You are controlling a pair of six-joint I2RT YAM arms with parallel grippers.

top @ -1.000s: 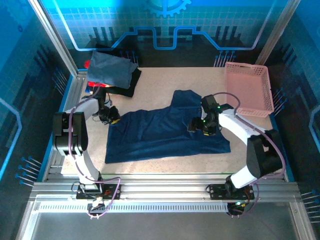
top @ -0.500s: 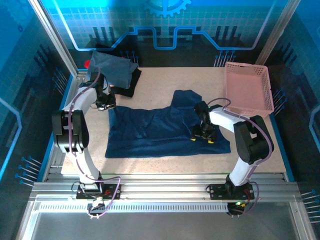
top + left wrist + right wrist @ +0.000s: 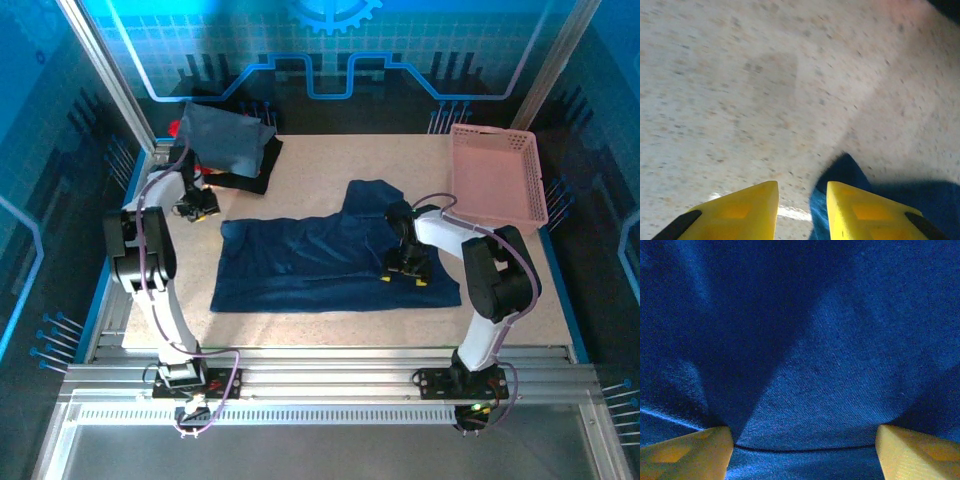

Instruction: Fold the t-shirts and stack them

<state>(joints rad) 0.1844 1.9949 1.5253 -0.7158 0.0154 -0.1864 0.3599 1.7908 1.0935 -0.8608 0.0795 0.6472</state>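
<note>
Navy t-shirt [image 3: 320, 265] spread on speckled table [image 3: 330, 170].

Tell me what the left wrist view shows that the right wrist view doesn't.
Left wrist, not right: bare speckled table and one corner of the navy t-shirt ending beside narrowly parted yellow fingers. Right wrist, not left: a fold crease across the cloth, fingers far apart. Both: that navy cloth, yellow fingers, open gaps.

White-and-black arms [image 3: 168, 318], purple cables [image 3: 150, 215], yellow pincer fingers [image 3: 740, 210], black gripper bodies.
</note>
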